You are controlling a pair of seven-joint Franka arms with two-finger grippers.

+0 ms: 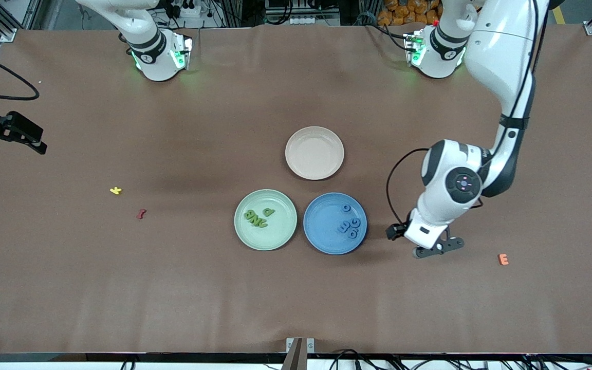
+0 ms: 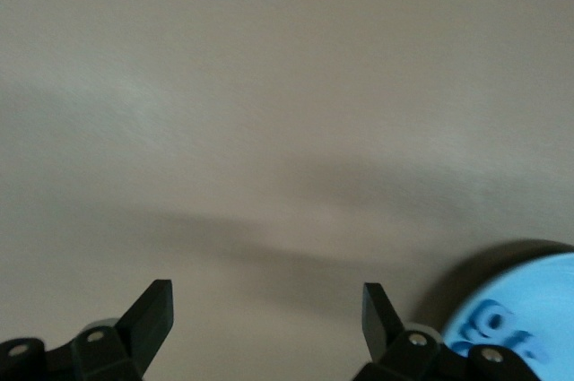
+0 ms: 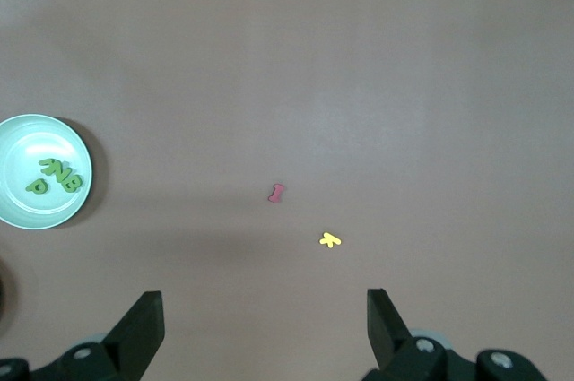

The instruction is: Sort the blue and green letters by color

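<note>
Right gripper [image 3: 265,327] with fingers spread wide over bare brown table [image 3: 359,85], yellow letter [image 3: 330,240] and dark red letter [image 3: 277,193] ahead between the fingers, green plate [image 3: 18,211] with 4 green letters [image 3: 56,175] off to one side

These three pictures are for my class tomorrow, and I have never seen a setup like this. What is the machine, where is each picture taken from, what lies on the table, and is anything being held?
Two robot arms work at a brown table. One picture looks down from a high camera facing them; the other two come from cameras on each arm's wrist. The left gripper hangs open and empty over bare table beside the blue plate, which holds the blue letters. The green plate beside it holds the green letters. A beige plate, farther from the camera, holds nothing. The right gripper waits open and empty at its end of the table. Loose on the table lie a yellow letter, a dark red letter and an orange letter.
</note>
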